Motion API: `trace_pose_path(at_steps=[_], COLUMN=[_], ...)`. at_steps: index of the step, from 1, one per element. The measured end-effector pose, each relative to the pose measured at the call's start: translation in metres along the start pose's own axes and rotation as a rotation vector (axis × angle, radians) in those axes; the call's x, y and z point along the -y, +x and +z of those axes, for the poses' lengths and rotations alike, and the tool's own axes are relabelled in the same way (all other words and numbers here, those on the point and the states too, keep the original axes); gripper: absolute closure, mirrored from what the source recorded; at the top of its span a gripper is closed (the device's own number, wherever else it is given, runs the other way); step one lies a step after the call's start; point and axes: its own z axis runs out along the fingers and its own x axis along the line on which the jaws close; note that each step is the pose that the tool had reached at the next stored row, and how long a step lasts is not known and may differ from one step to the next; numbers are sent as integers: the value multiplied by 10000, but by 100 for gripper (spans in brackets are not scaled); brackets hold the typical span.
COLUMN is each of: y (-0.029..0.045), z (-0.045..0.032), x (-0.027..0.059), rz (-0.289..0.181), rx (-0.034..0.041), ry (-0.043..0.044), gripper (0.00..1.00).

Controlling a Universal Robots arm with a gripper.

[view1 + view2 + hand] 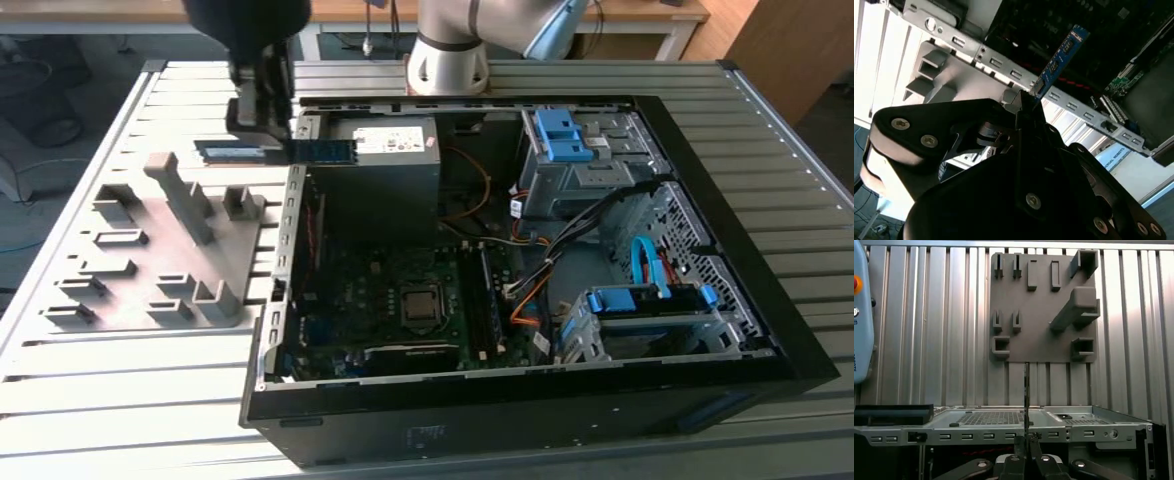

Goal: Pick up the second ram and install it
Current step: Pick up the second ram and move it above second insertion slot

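Clamping second ram [1063, 52], tool [1029, 104] above case edge [979, 435].

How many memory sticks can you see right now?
1. The second ram is clamped in the gripper, above the computer case's edge near the grey holder rack. Others may sit hidden in the motherboard slots.

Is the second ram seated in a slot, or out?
Out. The gripper is shut on the second ram, holding it in the air by the computer case's wall, apart from the motherboard.
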Motion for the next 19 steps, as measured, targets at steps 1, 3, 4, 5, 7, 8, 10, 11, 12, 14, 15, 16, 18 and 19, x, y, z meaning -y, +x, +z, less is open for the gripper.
trace_pose_path(at_steps=[1,3,4,5,7,8,10,11,12,14,15,16,18,19], y=[-1,-3,-4,-4,-6,-7,-9,-10,-10,-12,-13,-14,-16,-16], z=[-4,-11,-14,-17,-23,-27,-34,-36,-39,-43,-45,-47,-51,-51], x=[43,131,176,224,315,360,450,494,539,632,677,722,812,860], rz=[0,2,1,1,2,2,2,3,2,4,3,2,5,4], rx=[-1,-1,0,0,0,-1,-2,-2,-2,-2,-1,-2,-2,-2], ry=[-5,-16,-21,-28,-39,-46,-59,-64,-70,-81,-86,-91,-101,-104], gripper=[86,86,86,86,86,86,86,86,86,86,86,86,86,86])
